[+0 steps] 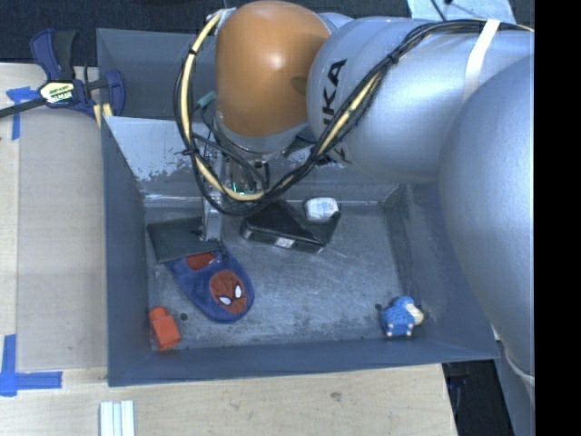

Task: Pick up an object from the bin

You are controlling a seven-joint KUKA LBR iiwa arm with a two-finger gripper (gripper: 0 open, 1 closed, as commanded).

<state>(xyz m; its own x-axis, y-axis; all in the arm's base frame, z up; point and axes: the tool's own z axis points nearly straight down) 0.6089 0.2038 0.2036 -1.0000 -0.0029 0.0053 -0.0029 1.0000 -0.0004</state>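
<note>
My gripper (211,229) hangs below the orange wrist cover at the back left of the bin floor. Its tip is down at the right edge of a flat black card-like piece (174,240). Just in front of it lies a blue Spider-Man slipper (221,291), with a red patch at its far end and the mask face in its middle. To the right of the gripper a black oblong box (289,229) lies at a slant, with a small white piece (321,209) at its far end.
A small orange block (164,328) sits in the front left corner. A little blue toy figure (399,317) stands at the front right. The big grey arm covers the bin's right side and back wall.
</note>
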